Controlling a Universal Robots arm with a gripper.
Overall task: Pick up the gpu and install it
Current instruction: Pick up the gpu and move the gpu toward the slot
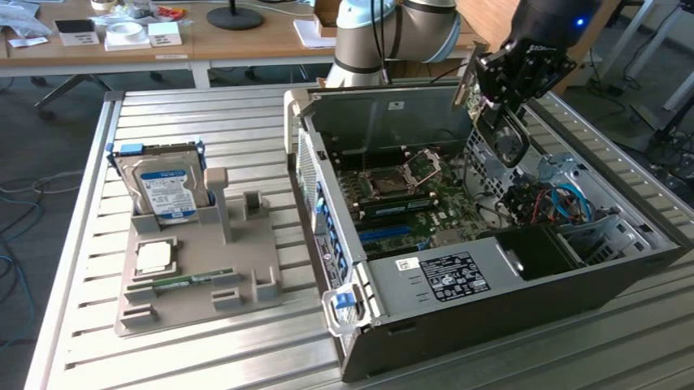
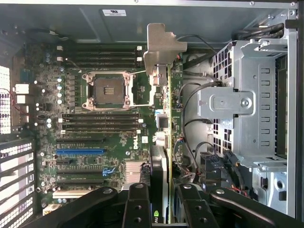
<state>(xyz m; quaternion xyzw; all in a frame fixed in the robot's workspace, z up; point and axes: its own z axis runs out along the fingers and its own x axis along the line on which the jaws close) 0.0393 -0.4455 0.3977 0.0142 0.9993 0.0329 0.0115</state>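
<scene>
Gripper point(image 1: 502, 99) clamped on gpu point(image 1: 509, 142), card edge-down over open case point(image 1: 521, 325). Exterior view: gpu at 2 o'clock from CPU socket point(image 1: 396, 180).

1 gpu point(image 1: 508, 140), 1 HDD point(image 1: 165, 187), 1 case point(image 1: 509, 321)

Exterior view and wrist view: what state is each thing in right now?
gpu, gripped, hanging upright above the computer case, not in a slot
gripper, jaws shut on the gpu
computer case, lying on its side, open
processor socket, empty
hard drive, upright in the grey holder
memory stick, standing on its long edge in the holder
</scene>
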